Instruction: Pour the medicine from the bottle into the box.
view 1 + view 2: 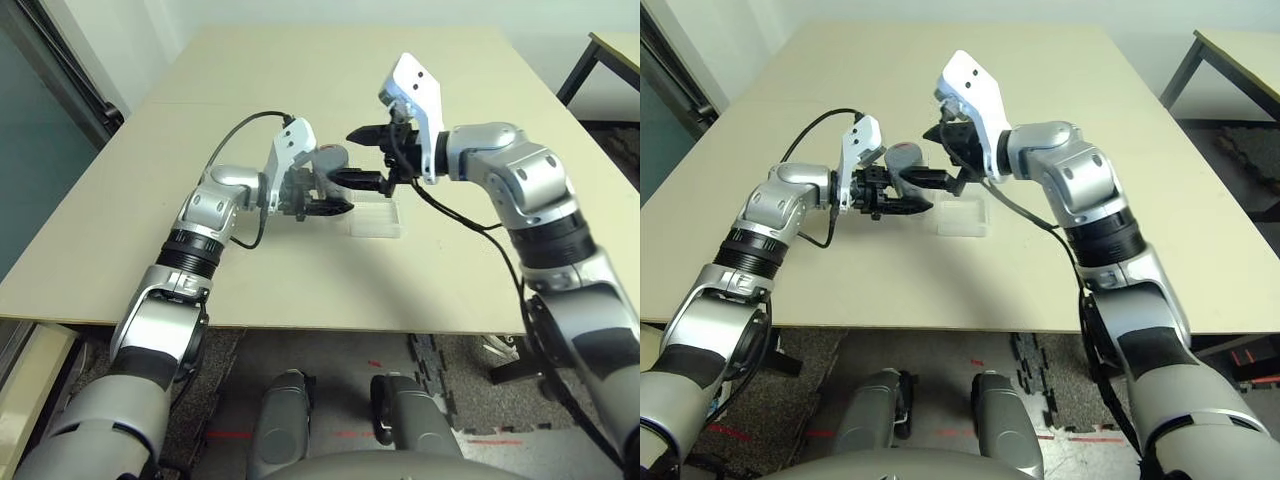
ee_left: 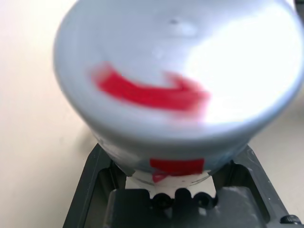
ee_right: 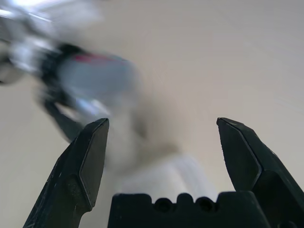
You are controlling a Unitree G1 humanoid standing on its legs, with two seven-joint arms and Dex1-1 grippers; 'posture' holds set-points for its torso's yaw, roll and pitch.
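Bottle [image 2: 175, 71], a silvery-grey cylinder with red-marked cap, is gripped by the closed left hand [image 1: 325, 190], left of the clear shallow plastic box [image 1: 962, 218] on the worktop [image 1: 250, 285]. The wide-open, empty right hand [image 3: 164, 156] should centre on the cap before closing, body held firm.

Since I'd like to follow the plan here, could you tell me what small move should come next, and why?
Probably bring the right gripper over the bottle's cap: the cap is still on, so nothing can pour yet, and the left gripper already holds the bottle beside the box, while the right one is open, empty and close by.
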